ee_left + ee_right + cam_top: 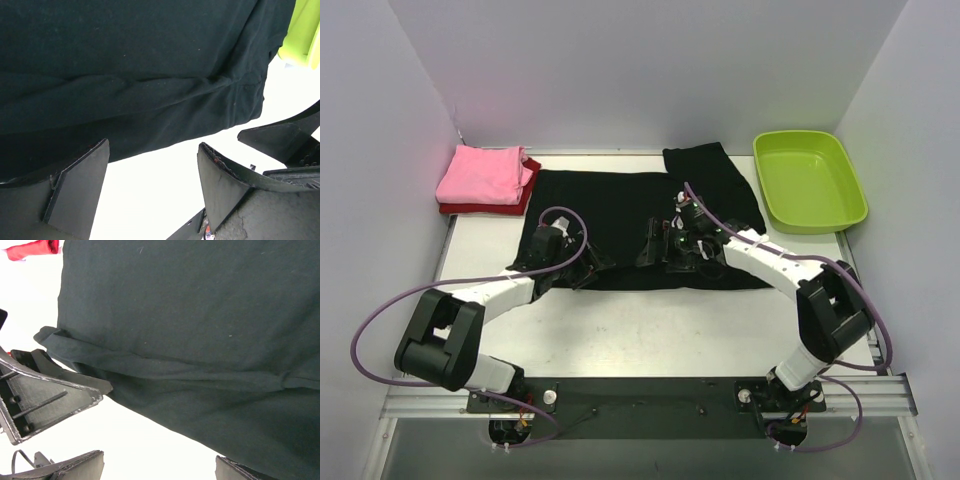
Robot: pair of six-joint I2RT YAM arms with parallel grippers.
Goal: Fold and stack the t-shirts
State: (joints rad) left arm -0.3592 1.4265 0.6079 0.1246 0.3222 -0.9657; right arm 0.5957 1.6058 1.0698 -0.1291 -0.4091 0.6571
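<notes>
From the top: looking at the black shirt spread flat in the middle of the surface, one flap reaching toward the lime-green tub at the far right. Got the pink shirt folded on top of the dark red shirt in the far left corner. Seeing the left tool and right tool down low at the black shirt's near hem, facing each other.

Left wrist view: wide-open fingers, nothing between them but bare surface, hem right ahead.

Right wrist view: same deal, spread wide and empty, hem just beyond, bit of red up in the corner.
</notes>
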